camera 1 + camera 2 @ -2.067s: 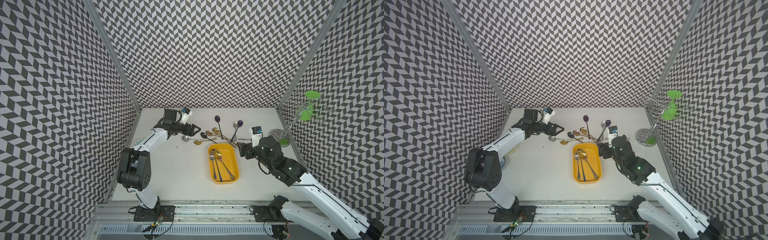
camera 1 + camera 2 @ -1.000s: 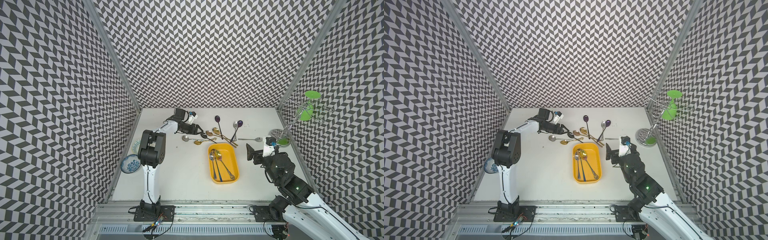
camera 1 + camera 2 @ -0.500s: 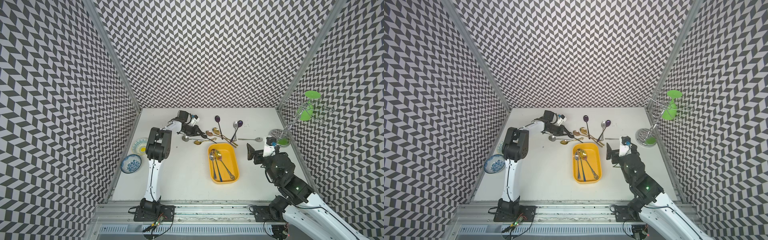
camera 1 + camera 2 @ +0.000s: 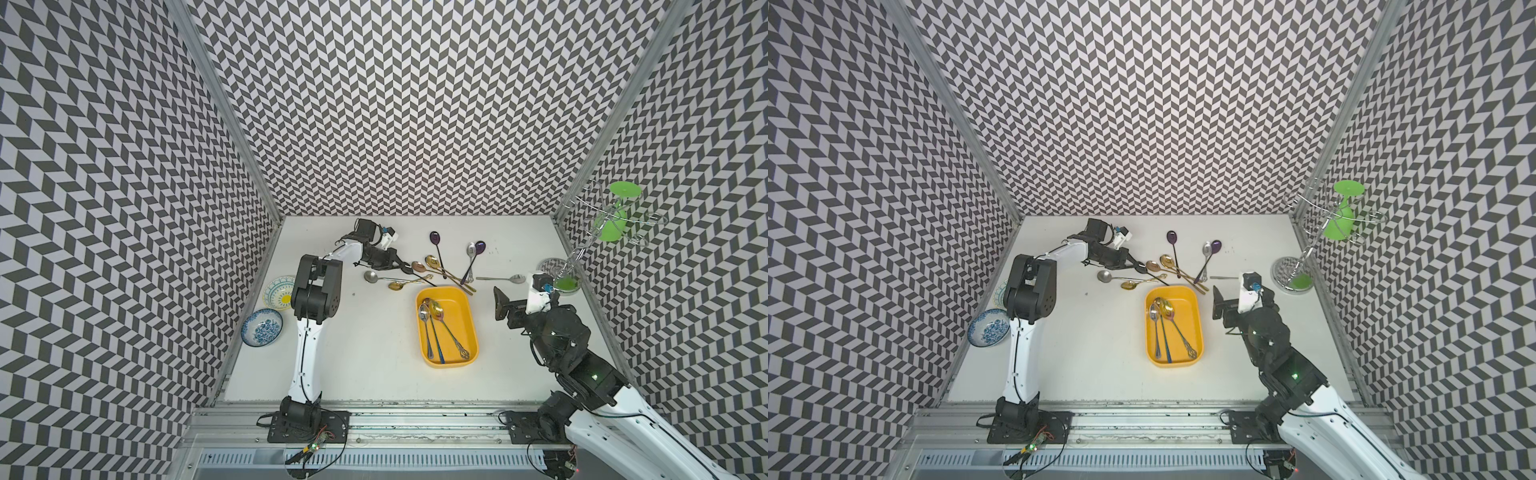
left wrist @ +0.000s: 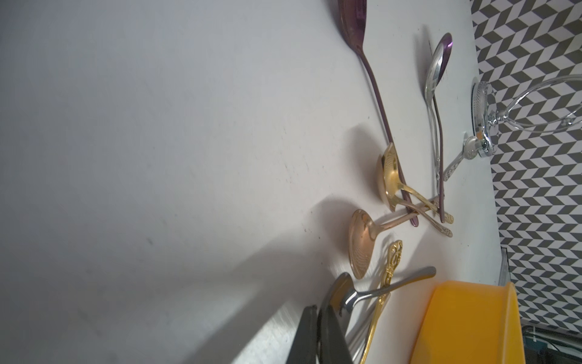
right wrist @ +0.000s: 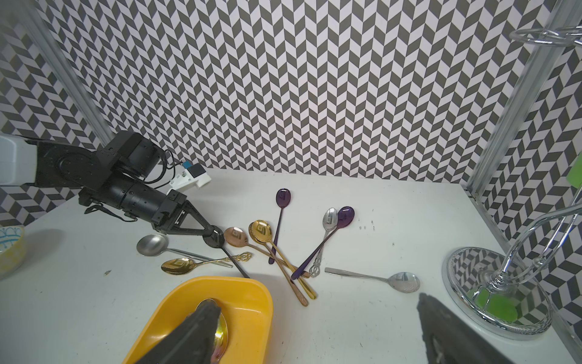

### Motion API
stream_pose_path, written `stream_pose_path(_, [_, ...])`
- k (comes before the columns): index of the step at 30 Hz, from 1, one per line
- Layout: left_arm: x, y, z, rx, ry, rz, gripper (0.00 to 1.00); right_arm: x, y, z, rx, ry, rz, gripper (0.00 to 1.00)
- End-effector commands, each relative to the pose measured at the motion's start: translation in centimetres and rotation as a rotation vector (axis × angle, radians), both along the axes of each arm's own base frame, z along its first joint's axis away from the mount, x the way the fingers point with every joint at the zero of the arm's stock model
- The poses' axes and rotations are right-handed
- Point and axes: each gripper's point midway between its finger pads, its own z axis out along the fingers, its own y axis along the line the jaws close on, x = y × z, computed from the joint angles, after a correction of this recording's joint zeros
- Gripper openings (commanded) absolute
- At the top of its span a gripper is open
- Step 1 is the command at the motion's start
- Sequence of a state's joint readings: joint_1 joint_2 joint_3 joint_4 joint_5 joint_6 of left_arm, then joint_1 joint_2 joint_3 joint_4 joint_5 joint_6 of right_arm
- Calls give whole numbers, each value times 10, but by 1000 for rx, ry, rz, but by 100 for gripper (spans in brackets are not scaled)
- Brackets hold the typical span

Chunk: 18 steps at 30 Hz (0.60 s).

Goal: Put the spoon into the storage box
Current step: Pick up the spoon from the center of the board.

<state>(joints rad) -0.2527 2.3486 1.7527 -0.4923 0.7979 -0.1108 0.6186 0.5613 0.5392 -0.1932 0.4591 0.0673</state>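
The storage box (image 4: 457,307) is a shallow yellow tray mid-table, seen in both top views (image 4: 1187,316), with three spoons (image 4: 436,328) in it. Behind it several loose spoons lie on the table. My left gripper (image 4: 405,269) reaches low among them and is shut on the bowl of a black spoon (image 5: 338,286). Its handle (image 6: 236,268) slants down to the box's far rim. My right gripper (image 6: 315,302) hangs open and empty to the right of the box (image 6: 245,302), one finger (image 6: 201,321) over its corner.
A silver spoon (image 4: 503,279) lies alone just behind the right gripper. A chrome glass rack (image 4: 555,268) with a green goblet (image 4: 611,220) stands at the right wall. A blue bowl (image 4: 262,327) and a yellow-patterned plate (image 4: 280,292) sit by the left wall.
The left gripper has slid right into the spoon pile and closed on the black spoon's bowl. The right arm drew back from the box earlier and has held still since.
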Motion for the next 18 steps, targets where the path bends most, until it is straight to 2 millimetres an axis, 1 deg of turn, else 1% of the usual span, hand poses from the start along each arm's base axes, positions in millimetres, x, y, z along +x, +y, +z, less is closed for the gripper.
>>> stream_pose_path(1, [9, 4, 5, 10, -20, 13, 12, 2, -4, 11, 19, -48, -22, 100])
stream_pose_path(2, [12, 6, 8, 11, -26, 22, 9, 2, -2, 11, 20, -47, -10, 100])
stream_pose_path(3, [14, 8, 11, 14, -32, 28, 7, 1, 0, 11, 22, -46, 0, 100])
stream_pose_path(7, [19, 15, 27, 52, -93, 33, 4, 2, -5, 11, 17, -47, -26, 100])
stream_pose_path(9, [21, 18, 38, 57, -120, 38, 3, 2, -2, 11, 19, -47, -12, 100])
stream_pose_path(11, [23, 19, 51, 65, -153, 36, 3, 1, 0, 11, 21, -45, -2, 100])
stream_pose_path(13, [25, 20, 62, 86, -192, 32, 3, 2, -4, 10, 17, -46, -22, 100])
stream_pose_path(14, [25, 22, 71, 90, -216, 33, 3, 2, -5, 11, 17, -46, -28, 100])
stream_pose_path(18, [26, 24, 99, 99, -286, 28, 3, 1, -3, 12, 24, -51, -10, 100])
